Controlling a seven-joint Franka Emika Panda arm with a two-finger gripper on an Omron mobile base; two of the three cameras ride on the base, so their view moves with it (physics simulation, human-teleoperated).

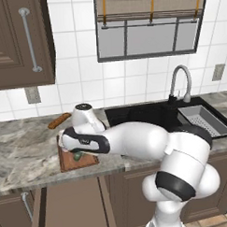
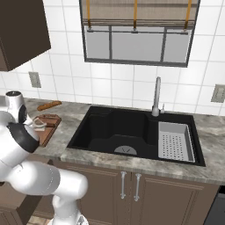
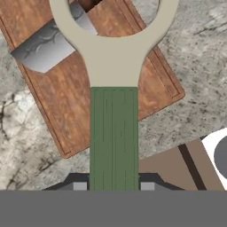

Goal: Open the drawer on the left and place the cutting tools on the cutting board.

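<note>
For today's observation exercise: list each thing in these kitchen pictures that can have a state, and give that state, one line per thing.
Peeler: held in the gripper, above the board.
Gripper: shut on the peeler's green handle.
Grey blade: lying on the board.
Board: flat on the counter.
Drawer: open.
Bread stick: lying on the counter behind the board.
Tap: no water running.
Sink: no water in it.

A long orange-brown bread stick [image 1: 59, 121] lay on the grey marbled stone counter [image 1: 23, 152] just behind the pincer. A black recessed sink [image 2: 127, 132] with a curved silver tap [image 1: 180, 82] sat well off to its right.
</note>
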